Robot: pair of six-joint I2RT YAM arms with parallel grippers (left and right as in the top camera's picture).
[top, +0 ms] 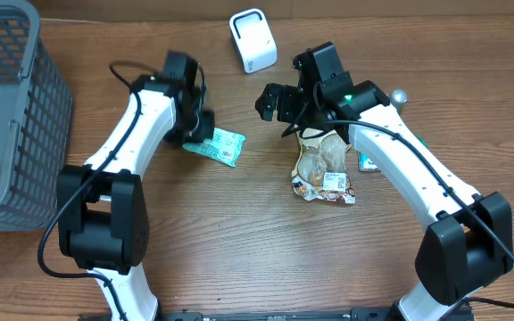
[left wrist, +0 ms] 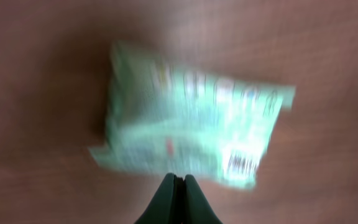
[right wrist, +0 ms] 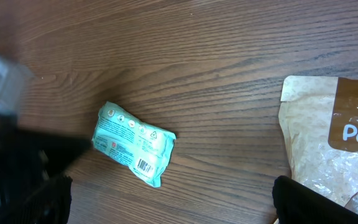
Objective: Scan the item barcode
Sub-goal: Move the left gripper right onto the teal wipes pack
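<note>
Green packet lies flat on the wooden table, left of centre, barcode face up. From overhead its long axis runs roughly left to right, dipping a little toward you at the right, and the barcode sits at that right end. Your left gripper is over the packet's left end, fingers pressed tight together with the tips well above the packet; the wrist view is blurred. Your right gripper is spread wide and holds nothing, hovering between the packet and a brown snack bag that lies under the right arm. A white scanner stands at the far edge, well apart from the packet. A grey basket fills the left side.
</note>
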